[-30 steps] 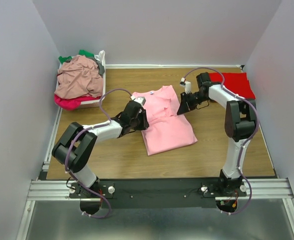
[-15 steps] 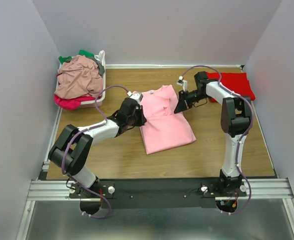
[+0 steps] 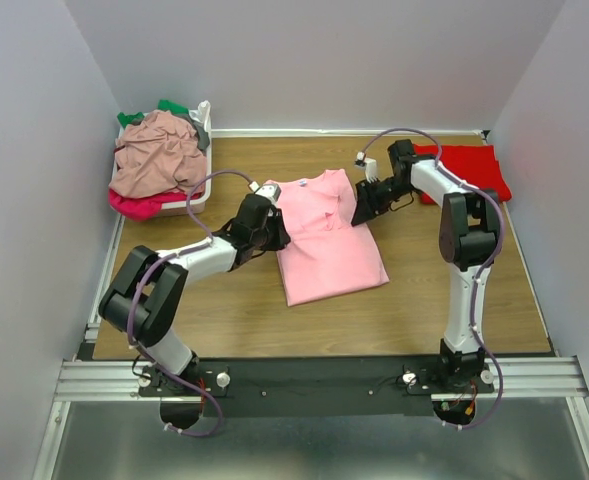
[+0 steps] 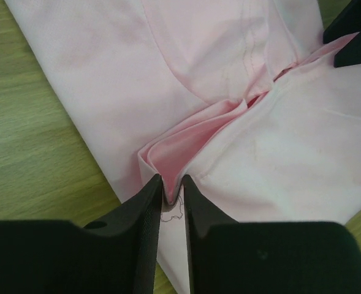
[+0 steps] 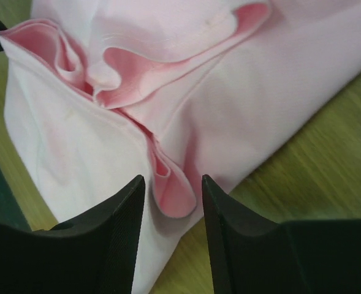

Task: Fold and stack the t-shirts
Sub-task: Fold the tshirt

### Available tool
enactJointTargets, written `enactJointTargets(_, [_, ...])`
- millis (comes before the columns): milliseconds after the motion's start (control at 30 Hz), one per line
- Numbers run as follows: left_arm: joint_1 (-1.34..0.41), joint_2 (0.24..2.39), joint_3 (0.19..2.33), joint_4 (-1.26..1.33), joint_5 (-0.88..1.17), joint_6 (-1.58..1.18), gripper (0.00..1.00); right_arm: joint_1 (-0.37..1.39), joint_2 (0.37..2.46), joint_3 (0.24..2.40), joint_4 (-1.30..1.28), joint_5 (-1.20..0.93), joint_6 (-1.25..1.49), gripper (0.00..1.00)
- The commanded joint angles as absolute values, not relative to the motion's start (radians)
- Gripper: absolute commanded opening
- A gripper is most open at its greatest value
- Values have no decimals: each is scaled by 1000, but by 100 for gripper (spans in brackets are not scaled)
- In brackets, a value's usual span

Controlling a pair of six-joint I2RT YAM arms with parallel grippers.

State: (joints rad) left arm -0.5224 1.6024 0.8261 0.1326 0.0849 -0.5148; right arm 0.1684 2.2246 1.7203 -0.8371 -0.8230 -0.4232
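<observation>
A light pink t-shirt (image 3: 329, 240) lies partly folded on the wooden table (image 3: 224, 300), with bunched folds across its upper half. My left gripper (image 3: 274, 222) sits at its left edge. In the left wrist view the jaws (image 4: 172, 180) stand a narrow gap apart, with the tip of a pink fold (image 4: 186, 144) between them. My right gripper (image 3: 359, 213) is at the shirt's right edge, open, its jaws (image 5: 171, 180) on either side of a loose fold (image 5: 168, 190) without touching it. A folded red t-shirt (image 3: 469, 168) lies at the back right.
A white basket (image 3: 206, 140) at the back left holds a heap of t-shirts: dusty rose (image 3: 159, 155) on top, magenta and green beneath. Grey walls close in the table on three sides. The right arm reaches across in front of the red shirt.
Both grippers moved toward the back and drew the pink shirt slightly left. Both sets of jaws then widened, the right more than the left.
</observation>
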Motion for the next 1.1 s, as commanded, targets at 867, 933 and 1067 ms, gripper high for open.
enactJointTargets(867, [-491,1340,844,-17,-135,-433,49,161,1583,1277,-704,-851,-793,70])
enactJointTargets(933, [-495,1264,795,-5,-14,-437,40,161,1460,1119,-704,-908,-966,90])
enactJointTargets(1067, [-593,1102,733,-29,126,-431,40,163,1338,877,-718,-940,-1302,100])
